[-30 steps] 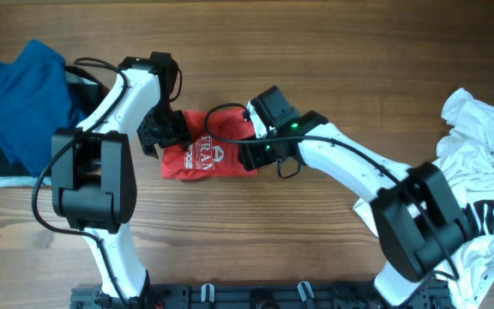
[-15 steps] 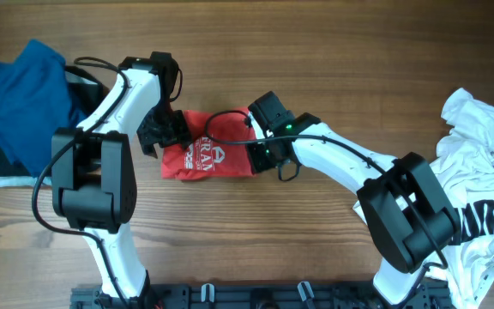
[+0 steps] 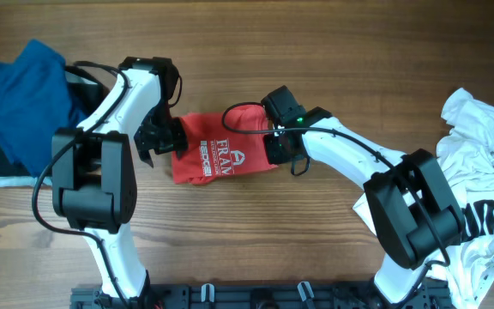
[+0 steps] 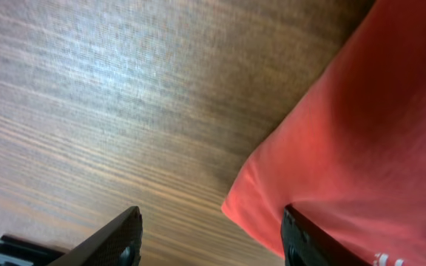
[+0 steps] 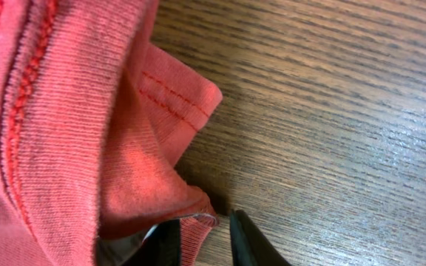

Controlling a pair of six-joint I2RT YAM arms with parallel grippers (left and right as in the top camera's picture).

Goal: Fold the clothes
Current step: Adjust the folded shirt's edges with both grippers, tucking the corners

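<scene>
A folded red shirt (image 3: 217, 154) with white lettering lies on the wooden table in the overhead view. My left gripper (image 3: 157, 144) is at its left edge. In the left wrist view the left gripper (image 4: 213, 244) is open, one finger over bare wood and the other over the red shirt (image 4: 361, 125). My right gripper (image 3: 280, 148) is at the shirt's right edge. In the right wrist view the right gripper (image 5: 204, 240) is slightly open around the hem of the red shirt (image 5: 65, 111), low against the table.
A blue garment (image 3: 24, 86) over dark cloth lies at the far left. A crumpled white garment (image 3: 487, 163) with black print lies at the right edge. A black rail (image 3: 256, 296) runs along the table's front.
The red shirt has slid to the right with my right gripper pulling its edge. My left gripper now sits at the shirt's left edge instead of over it.
</scene>
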